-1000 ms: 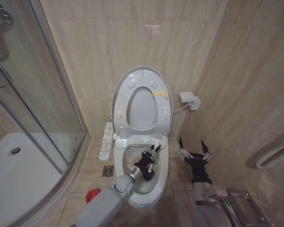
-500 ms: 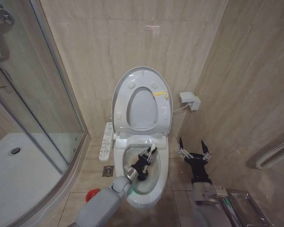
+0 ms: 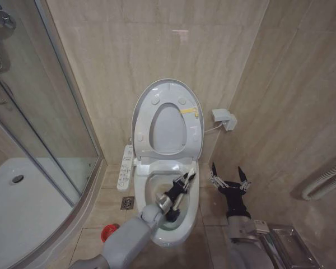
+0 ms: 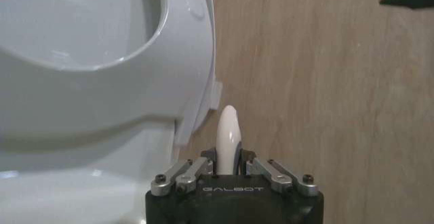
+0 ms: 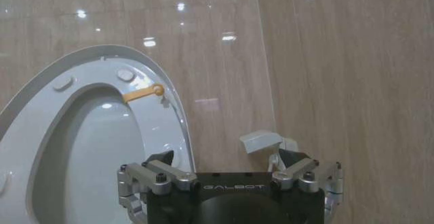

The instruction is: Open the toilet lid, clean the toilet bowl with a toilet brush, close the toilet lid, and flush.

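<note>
Scrubbing under way: the left gripper clamps the toilet brush over the toilet bowl; the right gripper waits spread wide. Next likely demands reholstering.

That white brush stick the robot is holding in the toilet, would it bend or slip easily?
The toilet brush handle looks like slim, glossy plastic, so probably stiff, light and rather slippery. The left gripper clamps it above the toilet bowl.

Beige tiled bathroom floor with fixtures standing on it.
A white glossy ceramic toilet bowl stands on the tiles; a small round red cup-like holder and a square metal floor drain lie just beside its base.
</note>
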Available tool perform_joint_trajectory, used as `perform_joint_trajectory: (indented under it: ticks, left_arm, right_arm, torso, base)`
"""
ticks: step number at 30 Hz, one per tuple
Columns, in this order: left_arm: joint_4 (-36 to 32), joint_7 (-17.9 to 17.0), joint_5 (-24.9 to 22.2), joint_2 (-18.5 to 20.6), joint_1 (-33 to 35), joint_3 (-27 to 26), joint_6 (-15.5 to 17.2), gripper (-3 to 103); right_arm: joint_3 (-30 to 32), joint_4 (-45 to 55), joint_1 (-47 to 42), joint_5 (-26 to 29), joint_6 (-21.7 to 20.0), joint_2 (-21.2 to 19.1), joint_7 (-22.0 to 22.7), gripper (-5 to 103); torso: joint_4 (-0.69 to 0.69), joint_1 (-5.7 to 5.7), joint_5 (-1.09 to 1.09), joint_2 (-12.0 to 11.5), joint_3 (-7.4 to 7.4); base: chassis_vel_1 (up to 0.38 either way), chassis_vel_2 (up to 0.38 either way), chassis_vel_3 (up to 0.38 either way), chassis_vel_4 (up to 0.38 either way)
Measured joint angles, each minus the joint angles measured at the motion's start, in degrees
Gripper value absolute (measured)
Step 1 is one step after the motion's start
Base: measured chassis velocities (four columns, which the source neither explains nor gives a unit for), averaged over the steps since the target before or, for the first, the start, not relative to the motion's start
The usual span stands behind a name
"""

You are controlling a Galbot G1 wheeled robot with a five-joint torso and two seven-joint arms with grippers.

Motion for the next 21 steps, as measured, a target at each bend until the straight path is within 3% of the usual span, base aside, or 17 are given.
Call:
perform_joint_trajectory:
  ticks: [4,9,21]
  left_arm:
    - [-1.22,0.45,0.09,1.72,1.38,0.59,-0.39,21]
    - [-3.71,0.29,0.04,3.18,1.21,0.12,-0.36,22]
    - [-3.97,-1.36,-1.56,-0.93,-1.69,-0.22,0.08,19]
  right_arm:
    - [0.01,0.00,0.00,0.00,0.00,0.00,0.00,100]
    - [0.01,0.00,0.00,0.00,0.00,0.00,0.00,100]
    - [0.01,0.00,0.00,0.00,0.00,-0.01,0.00,100]
  torso:
    - [-0.04,-0.01,-0.06,0.00,-0.01]
    - [0.04,0.00,0.02,-0.01,0.01]
    - [-0.02,0.00,0.03,-0.02,0.02]
  base:
    - [0.000,0.000,0.000,0.000]
    - [0.000,0.000,0.000,0.000]
    - [0.000,0.000,0.000,0.000]
